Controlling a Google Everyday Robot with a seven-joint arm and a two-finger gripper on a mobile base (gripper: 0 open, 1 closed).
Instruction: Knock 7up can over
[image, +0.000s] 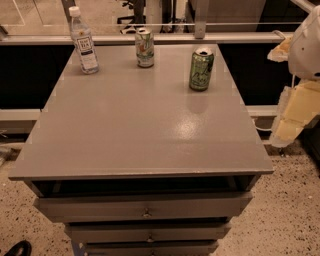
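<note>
The 7up can (144, 47) stands upright near the back edge of the grey table (140, 130), a little left of centre. It has a pale body with green and red markings and a silver top. My gripper (295, 117), pale yellow under a white arm housing, hangs off the table's right side, beyond the edge and well to the right of the can. It touches nothing on the table.
A darker green can (201, 69) stands upright at the back right, between my gripper and the 7up can. A clear plastic bottle (84, 41) with a white cap stands at the back left. Drawers (146, 207) sit below the tabletop. A rail runs behind the table.
</note>
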